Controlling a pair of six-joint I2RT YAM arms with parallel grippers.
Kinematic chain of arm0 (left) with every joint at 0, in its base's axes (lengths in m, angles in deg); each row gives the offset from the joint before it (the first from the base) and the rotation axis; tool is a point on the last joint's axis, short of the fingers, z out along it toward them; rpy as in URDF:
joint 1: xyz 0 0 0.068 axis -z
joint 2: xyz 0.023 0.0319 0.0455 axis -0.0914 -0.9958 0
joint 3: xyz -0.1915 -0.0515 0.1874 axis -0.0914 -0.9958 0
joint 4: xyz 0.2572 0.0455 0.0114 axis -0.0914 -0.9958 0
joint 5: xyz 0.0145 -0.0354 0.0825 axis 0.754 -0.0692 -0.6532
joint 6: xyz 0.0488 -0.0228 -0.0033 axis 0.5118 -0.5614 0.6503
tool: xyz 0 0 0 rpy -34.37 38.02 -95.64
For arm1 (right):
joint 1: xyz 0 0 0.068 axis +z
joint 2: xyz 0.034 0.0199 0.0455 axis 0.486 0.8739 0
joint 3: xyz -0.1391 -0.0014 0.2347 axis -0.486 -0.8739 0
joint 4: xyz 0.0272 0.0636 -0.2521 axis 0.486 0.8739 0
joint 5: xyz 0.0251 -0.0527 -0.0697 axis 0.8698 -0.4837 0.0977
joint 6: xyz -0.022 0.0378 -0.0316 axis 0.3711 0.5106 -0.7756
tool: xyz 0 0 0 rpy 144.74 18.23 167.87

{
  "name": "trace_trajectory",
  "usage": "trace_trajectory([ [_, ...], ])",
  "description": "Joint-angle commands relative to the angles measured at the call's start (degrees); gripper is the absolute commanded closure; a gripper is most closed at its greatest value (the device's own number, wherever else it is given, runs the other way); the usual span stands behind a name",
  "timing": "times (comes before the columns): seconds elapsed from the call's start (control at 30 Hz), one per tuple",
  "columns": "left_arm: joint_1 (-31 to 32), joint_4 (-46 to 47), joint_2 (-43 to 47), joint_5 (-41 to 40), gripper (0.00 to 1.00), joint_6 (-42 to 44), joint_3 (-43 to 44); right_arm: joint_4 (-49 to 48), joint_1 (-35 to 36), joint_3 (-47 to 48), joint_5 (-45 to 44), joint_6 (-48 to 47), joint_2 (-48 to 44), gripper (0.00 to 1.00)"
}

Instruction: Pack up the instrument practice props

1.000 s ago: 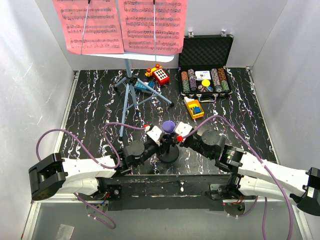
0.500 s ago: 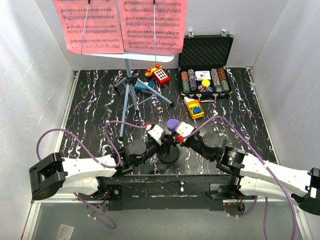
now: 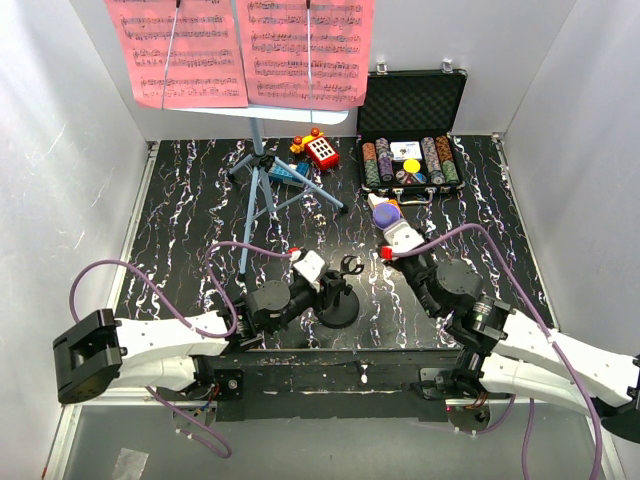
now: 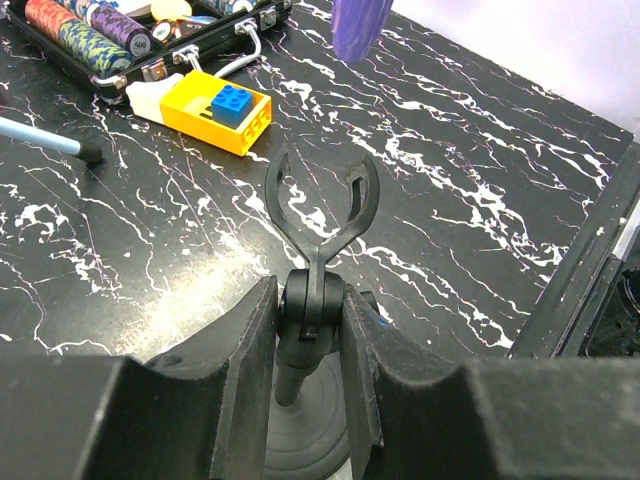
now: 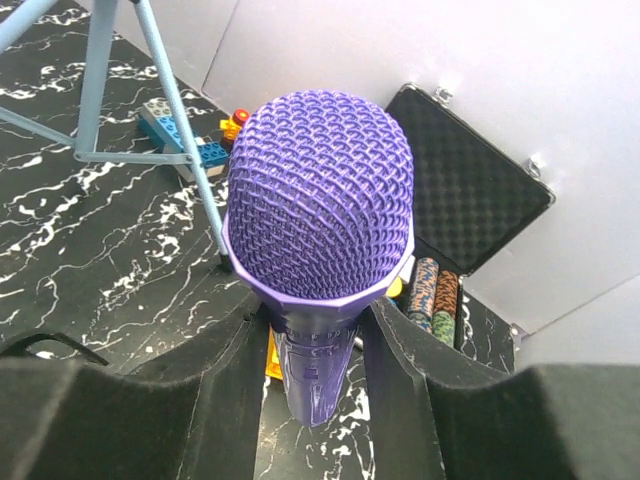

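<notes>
Top external: the purple mesh-headed microphone (image 3: 386, 213) has left the thin black round-based mic stand (image 3: 338, 305). The right gripper (image 3: 393, 228) is clamped on it and holds it toward the black chip case (image 3: 412, 102). The left gripper (image 4: 310, 320) pinches the stand's stem, so the two are separated and ready for packing.

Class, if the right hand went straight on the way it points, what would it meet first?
Probably the raised lid of the black chip case or the back wall, beyond the purple microphone the right hand holds, though depth is unclear.

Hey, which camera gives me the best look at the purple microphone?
The right wrist view: the purple microphone fills the frame, mesh head and handle clear, gripped in the right claw. In the top external view the microphone is a small purple cap seen from above. The left wrist view catches only its tip at the top edge.
</notes>
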Motion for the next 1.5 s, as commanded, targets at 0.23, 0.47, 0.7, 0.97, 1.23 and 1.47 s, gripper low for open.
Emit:
trace_trajectory([
  [0.23,0.8,-22.3,9.4,-7.6,1.0,-3.5,-1.2,14.8,0.1,10.0,-4.7,12.5,-4.4,0.99],
  [0.47,0.8,-31.7,18.6,-16.5,1.0,-3.5,0.7,23.5,0.1,8.7,-3.5,20.3,-7.3,0.99],
  [0.7,0.8,-33.5,17.3,-15.7,1.0,-2.5,2.1,24.5,0.1,6.8,-2.6,22.8,-8.5,0.99],
  [0.97,0.8,-27.0,5.1,-13.4,1.0,-2.9,6.0,26.4,0.1,7.4,-1.9,24.0,-8.2,0.99],
  [1.23,0.8,-27.5,5.2,-12.0,0.62,-3.4,6.0,27.2,0.2,6.7,-1.4,24.5,-9.7,0.99],
  [1.47,0.8,-24.6,12.2,-12.0,0.35,-4.6,1.6,27.1,0.1,6.0,-1.7,24.4,-11.7,0.99],
])
